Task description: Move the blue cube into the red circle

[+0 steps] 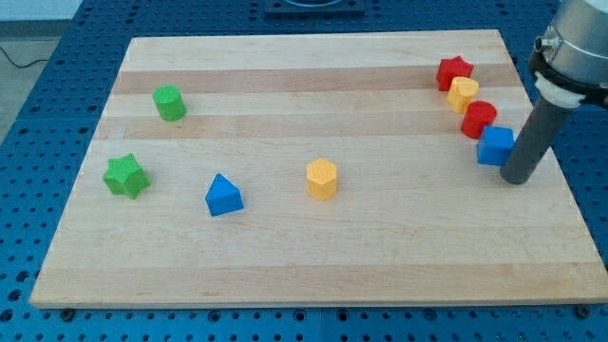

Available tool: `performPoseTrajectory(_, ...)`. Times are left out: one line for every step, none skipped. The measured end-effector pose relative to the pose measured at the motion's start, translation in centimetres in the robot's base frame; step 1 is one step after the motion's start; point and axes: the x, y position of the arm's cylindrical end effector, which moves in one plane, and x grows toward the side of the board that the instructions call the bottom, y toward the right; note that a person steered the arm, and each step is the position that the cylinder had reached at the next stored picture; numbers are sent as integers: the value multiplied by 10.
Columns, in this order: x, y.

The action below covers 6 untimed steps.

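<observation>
The blue cube [494,145] sits near the view's right edge of the wooden board. The red circle block [478,118] stands just above and left of it, touching or nearly touching. My tip [519,179] rests on the board right beside the blue cube, at its lower right, in contact or almost so. The dark rod rises from the tip toward the view's top right.
A yellow block [463,93] and a red star [454,71] continue the line above the red circle. A yellow hexagon [322,178] is at the centre, a blue triangle [223,195] to its left. A green star [125,176] and green cylinder [169,103] lie at the left.
</observation>
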Motion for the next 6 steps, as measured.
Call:
performPoseTrajectory(-11, -3)
performPoseTrajectory(-19, -4)
performPoseTrajectory(-25, -4)
performPoseTrajectory(-17, -4)
performPoseTrajectory(-17, -4)
performPoseTrajectory(-24, -4)
